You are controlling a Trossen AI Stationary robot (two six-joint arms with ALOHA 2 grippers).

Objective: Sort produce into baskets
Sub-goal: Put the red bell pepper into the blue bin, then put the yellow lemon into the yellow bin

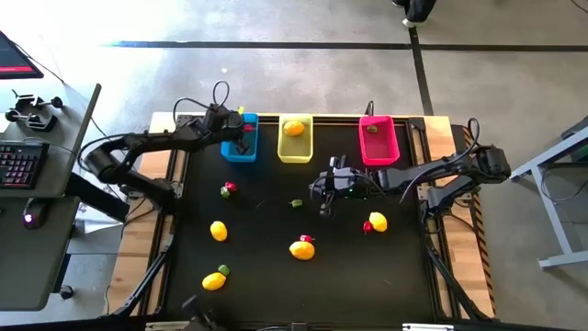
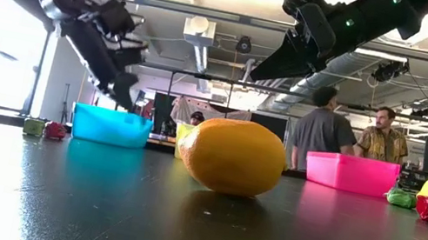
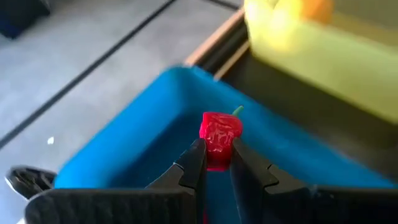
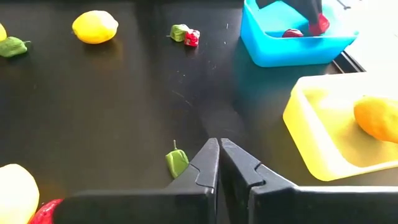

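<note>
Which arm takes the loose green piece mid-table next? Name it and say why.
Right. Its gripper hangs shut and empty beside the green piece, while the left gripper is over the blue basket holding a red piece.

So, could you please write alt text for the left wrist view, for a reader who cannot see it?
The left gripper holds a small red piece between its dark fingers, above the open blue bin. Beyond it, partly in view, stands the yellow bin with a yellow fruit inside.

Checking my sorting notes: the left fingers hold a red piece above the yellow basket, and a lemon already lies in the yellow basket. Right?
Not quite: the left fingers hold the red piece above the blue basket, as the left wrist view shows. A lemon does lie in the yellow basket.
</note>
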